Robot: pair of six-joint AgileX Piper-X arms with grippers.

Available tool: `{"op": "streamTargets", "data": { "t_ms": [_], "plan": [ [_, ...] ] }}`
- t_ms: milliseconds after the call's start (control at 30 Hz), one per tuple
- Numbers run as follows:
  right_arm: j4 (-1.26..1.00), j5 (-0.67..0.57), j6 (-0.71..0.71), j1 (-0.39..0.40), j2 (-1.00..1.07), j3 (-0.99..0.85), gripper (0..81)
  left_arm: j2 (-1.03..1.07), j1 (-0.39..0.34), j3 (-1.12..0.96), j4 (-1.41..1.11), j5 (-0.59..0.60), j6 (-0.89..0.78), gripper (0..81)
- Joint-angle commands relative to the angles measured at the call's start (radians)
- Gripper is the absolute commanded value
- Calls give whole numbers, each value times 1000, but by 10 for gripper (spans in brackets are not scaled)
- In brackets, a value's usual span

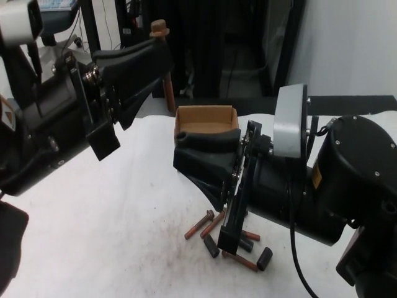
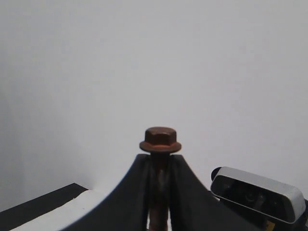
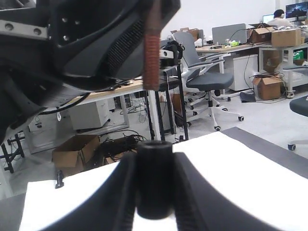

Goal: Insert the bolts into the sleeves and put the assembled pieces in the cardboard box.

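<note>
**Both sides loaded up**

Left pincer [image 2: 160,161] pinches a rusty bolt [image 2: 160,140], head up, left of the cardboard box [image 1: 205,118]. Right pincer [image 3: 154,161] pinches a black sleeve [image 3: 154,190] just in front of it. Its arm [image 1: 347,180] partly blocks loose bolts [image 1: 198,225] on the table [image 1: 111,236].

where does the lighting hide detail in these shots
Left wrist view: the pale wall leaves the left claw a dark silhouette around the bolt; right wrist view: the black sleeve in the right claw shows no detail against the bright bench.
</note>
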Motion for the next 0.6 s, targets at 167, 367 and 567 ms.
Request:
{"op": "streamTargets", "data": {
  "t_ms": [167,367,567],
  "plan": [
    [-17,9,-10,3,-3,-3,8,-1,-33,-6,-16,3,-8,3],
    [-26,9,-10,3,-3,-3,8,-1,-33,-6,-16,3,-8,3],
    [-83,9,-10,0,-3,-3,8,-1,-32,-6,3,3,23,3]
  ]
}}
